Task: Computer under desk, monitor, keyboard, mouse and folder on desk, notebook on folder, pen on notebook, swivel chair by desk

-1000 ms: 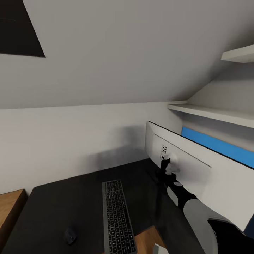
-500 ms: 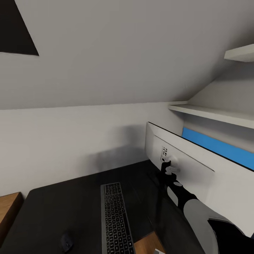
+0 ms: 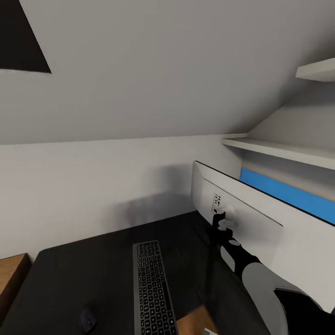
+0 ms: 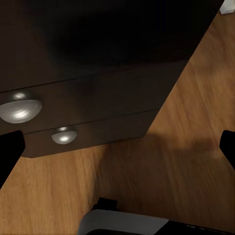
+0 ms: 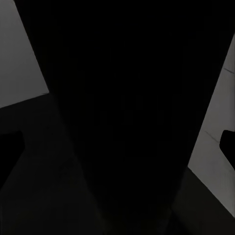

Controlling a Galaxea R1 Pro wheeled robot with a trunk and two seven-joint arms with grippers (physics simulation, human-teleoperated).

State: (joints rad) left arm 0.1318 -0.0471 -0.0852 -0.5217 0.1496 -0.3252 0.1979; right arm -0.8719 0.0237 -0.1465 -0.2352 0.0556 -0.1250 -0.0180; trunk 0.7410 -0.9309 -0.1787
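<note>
The monitor (image 3: 251, 223) stands at the right on the black desk (image 3: 93, 274), its white back with ports turned toward me. My right gripper (image 3: 222, 219) is up against the mount on that back. In the right wrist view the fingertips (image 5: 227, 144) stand wide apart, open, with a black tapered shape (image 5: 122, 122) between them and not touching them. The keyboard (image 3: 151, 288) lies lengthwise on the desk, left of the monitor. The mouse (image 3: 87, 320) sits left of the keyboard at the picture's lower edge. My left gripper (image 4: 117, 147) hangs open over the wooden floor (image 4: 171, 171).
A dark drawer unit (image 4: 88, 73) with round metal knobs (image 4: 19, 107) stands close to the left gripper. White shelves (image 3: 279, 149) run along the wall above the monitor, with a blue strip (image 3: 279, 190) behind its top edge. A sloped ceiling hangs overhead. Wood (image 3: 11, 274) shows left of the desk.
The view shifted a little between one second and half a second ago, so the keyboard and mouse sit lower in the picture. Since then nothing has moved.
</note>
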